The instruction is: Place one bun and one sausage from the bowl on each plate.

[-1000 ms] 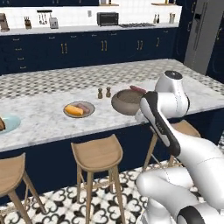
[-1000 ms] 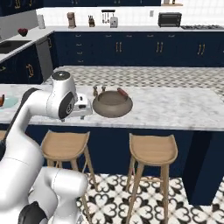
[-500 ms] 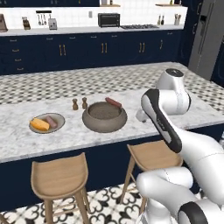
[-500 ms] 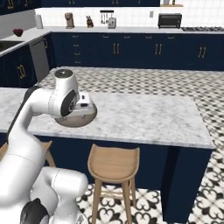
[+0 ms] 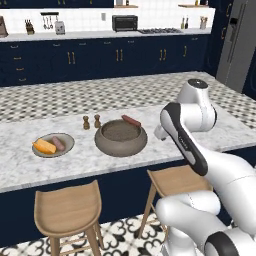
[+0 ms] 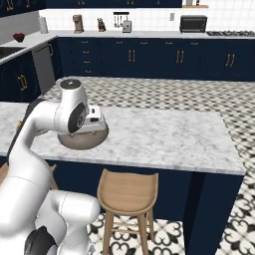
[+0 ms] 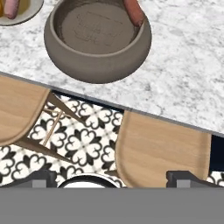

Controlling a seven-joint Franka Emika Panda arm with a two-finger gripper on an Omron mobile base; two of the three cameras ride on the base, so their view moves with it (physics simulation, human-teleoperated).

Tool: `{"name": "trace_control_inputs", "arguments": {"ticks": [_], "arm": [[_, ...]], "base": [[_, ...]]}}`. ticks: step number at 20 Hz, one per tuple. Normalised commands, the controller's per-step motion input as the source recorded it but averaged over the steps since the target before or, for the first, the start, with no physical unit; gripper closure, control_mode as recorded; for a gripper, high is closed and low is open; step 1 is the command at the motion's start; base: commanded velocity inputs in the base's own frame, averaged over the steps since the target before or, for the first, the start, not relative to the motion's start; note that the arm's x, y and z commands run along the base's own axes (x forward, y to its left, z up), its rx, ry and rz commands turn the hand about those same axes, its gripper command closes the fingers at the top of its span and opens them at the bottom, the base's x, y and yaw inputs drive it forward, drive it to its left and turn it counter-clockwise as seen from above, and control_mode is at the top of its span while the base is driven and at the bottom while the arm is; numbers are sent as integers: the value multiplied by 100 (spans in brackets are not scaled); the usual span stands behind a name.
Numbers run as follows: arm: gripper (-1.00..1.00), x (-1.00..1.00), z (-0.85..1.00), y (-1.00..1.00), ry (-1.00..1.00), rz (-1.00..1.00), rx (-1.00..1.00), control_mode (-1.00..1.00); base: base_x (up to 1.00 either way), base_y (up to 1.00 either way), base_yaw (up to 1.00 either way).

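The marble island counter (image 5: 75, 160) takes up most of the scene, with two wooden stools (image 5: 67, 210) tucked under its near edge over the patterned floor tiles. The robot's white arm (image 5: 195, 130) rises at the right of the left base view and folds back toward the counter edge. The big dark stone bowl (image 5: 121, 137) sits near the counter's front edge; in the hand view you're looking down into it (image 7: 98, 65), and a sausage (image 7: 133, 12) is leaning on its far rim, one end poking over the edge. Otherwise the inside looks bare. To the bowl's left, well apart, is the grey-tan plate (image 5: 53, 145), with a bun (image 5: 44, 146) and a sausage (image 5: 59, 143) lying side by side on it. Two little brown shakers (image 5: 91, 121) stand just behind, between plate and bowl. The gripper (image 7: 111, 177) hangs off the counter's front edge, over the stools, jaws spread wide and holding nothing.
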Motion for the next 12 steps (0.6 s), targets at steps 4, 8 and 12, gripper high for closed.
{"name": "trace_control_inputs", "arguments": {"ticks": [4,8,12], "arm": [[-100,43,0,18,0,0,0,-100],[-100,100,0,34,7,1,0,-100],[-100,100,9,33,15,1,-7,-100]], "base": [[10,6,0],[0,0,0],[0,0,0]]}}
